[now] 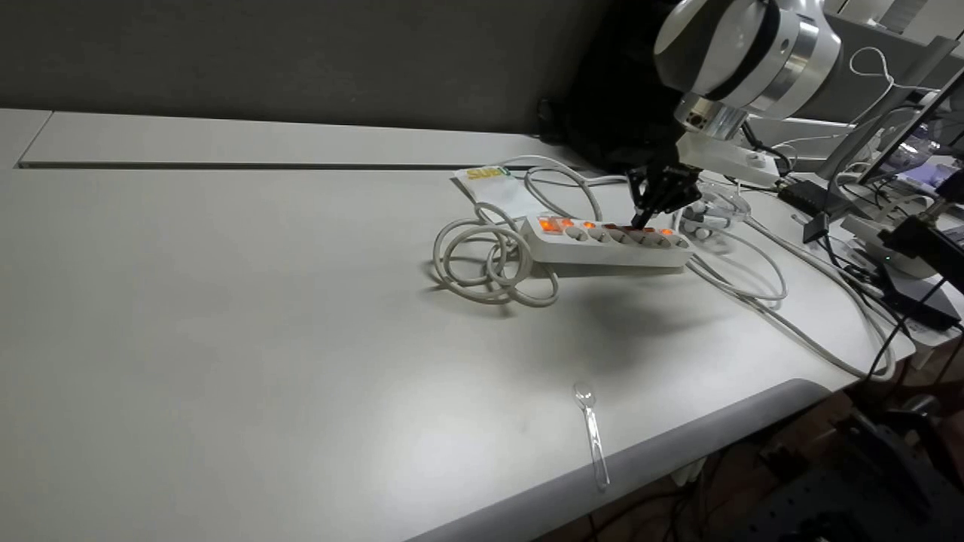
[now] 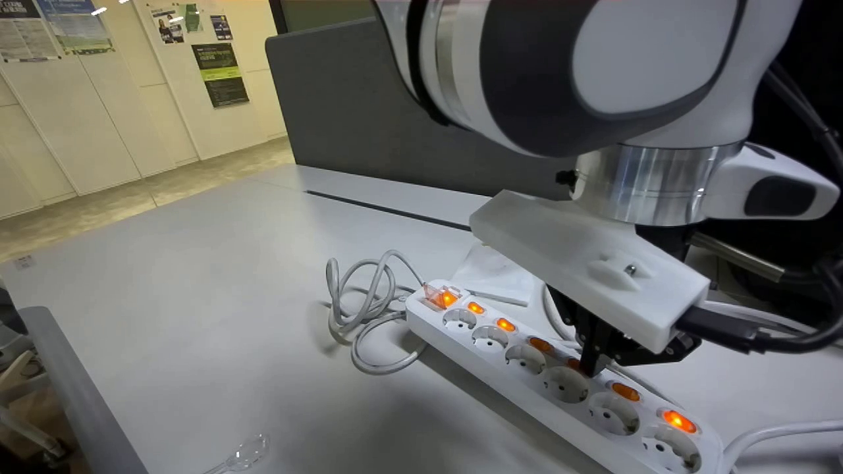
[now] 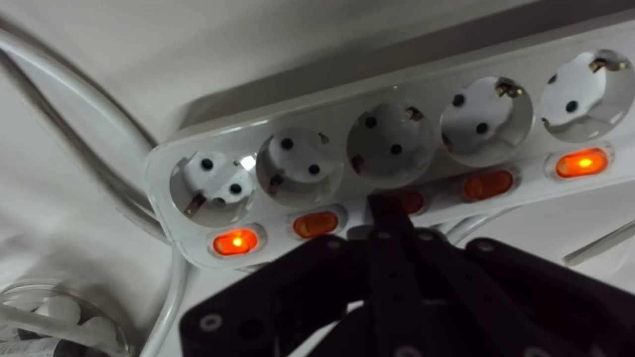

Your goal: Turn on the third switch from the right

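A long white power strip (image 1: 610,256) lies on the table; it also shows in an exterior view (image 2: 490,372) and in the wrist view (image 3: 533,183). The third switch from the right (image 2: 573,363) is an unlit orange-red rocker, partly hidden behind my fingertip; its visible part is dark red in the wrist view (image 3: 412,202). My gripper (image 2: 593,370) is shut and empty, pointing down at this switch. In the wrist view the fingertips (image 3: 389,203) overlap the switch's left part. The tips look at or very near its surface; I cannot tell whether they press it.
The rightmost switch (image 2: 678,421) is lit, its neighbour (image 2: 624,392) unlit. A coiled grey cable (image 1: 497,260) lies by the strip's far end. A white packet (image 1: 512,197) lies behind. A clear spoon (image 1: 591,429) lies near the table's front edge. Cables (image 1: 798,331) run off right.
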Action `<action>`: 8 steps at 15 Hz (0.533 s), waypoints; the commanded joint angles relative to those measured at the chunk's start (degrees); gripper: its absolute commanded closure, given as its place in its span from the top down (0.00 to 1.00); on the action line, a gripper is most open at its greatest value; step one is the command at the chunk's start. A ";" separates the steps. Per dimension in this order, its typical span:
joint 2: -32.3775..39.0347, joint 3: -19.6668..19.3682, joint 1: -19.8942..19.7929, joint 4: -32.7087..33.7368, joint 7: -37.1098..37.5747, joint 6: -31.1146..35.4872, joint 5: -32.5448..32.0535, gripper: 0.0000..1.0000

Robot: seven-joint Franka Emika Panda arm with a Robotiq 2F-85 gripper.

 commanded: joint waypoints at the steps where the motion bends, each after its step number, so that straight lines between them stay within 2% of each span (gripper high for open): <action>1: 2.27 0.22 -0.28 3.18 4.06 -3.05 0.70 0.00; 8: 5.11 -0.50 0.06 8.52 8.71 -11.43 1.22 0.00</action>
